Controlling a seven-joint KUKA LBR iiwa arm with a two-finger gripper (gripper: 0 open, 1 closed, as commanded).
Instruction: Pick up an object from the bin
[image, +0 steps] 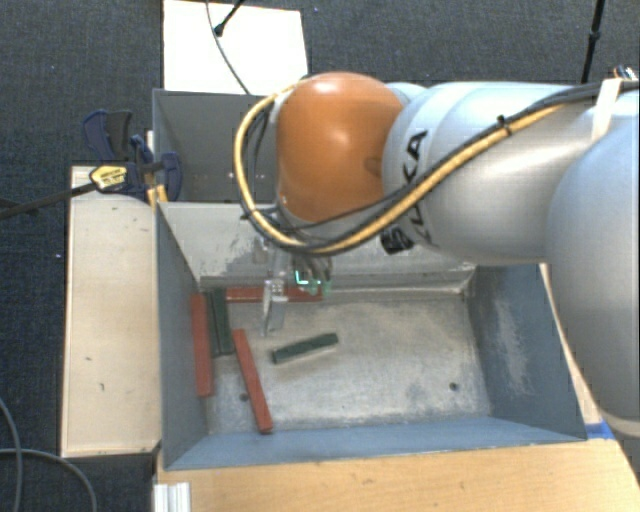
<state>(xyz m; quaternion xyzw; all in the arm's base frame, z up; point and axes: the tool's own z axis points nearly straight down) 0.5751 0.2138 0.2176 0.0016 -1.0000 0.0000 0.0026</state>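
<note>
Dark grey carpet (80, 60) covers the floor along the far and left sides, with thin black cables (40, 203) trailing across it at the left edge and far right corner.

arm (480, 170) hangs above red sticks (253, 380) and a dark green bar (304, 347).

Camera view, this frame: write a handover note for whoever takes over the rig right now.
Gripper: low at the bin's back left, no thing seen in it. Nearest: short red stick by the back wall, dark green stick lying loose on the floor, long red stick slanting toward the front. Along the left wall: outer red stick, inner green stick. Done: nothing lifted. Left: grasp one stick, lift it out.
</note>
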